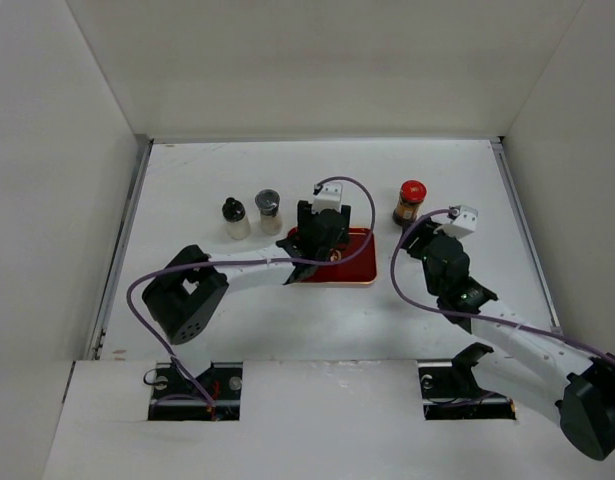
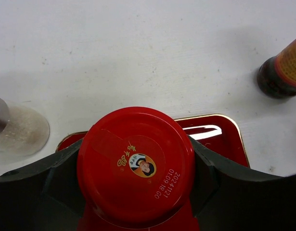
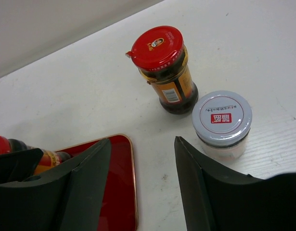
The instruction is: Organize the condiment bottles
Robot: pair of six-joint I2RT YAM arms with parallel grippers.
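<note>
My left gripper (image 1: 318, 238) is shut on a red-capped jar of brown sauce (image 2: 135, 163), its jaws pressing both sides of the cap, over the red tray (image 2: 225, 137). I cannot tell whether the jar rests on the tray. A second red-capped jar (image 1: 410, 202) stands right of the tray and also shows in the right wrist view (image 3: 164, 67). A grey-capped pale jar (image 3: 222, 122) stands beside it, just ahead of my right finger. My right gripper (image 3: 143, 159) is open and empty between the tray (image 3: 120, 192) and that jar. A black-capped jar (image 1: 234, 218) and a silver-capped jar (image 1: 269, 210) stand left of the tray.
White walls enclose the table on the left, back and right. The silver-capped jar (image 2: 18, 130) stands close to my left gripper's left side. The left arm's cable (image 1: 352, 190) loops above the tray.
</note>
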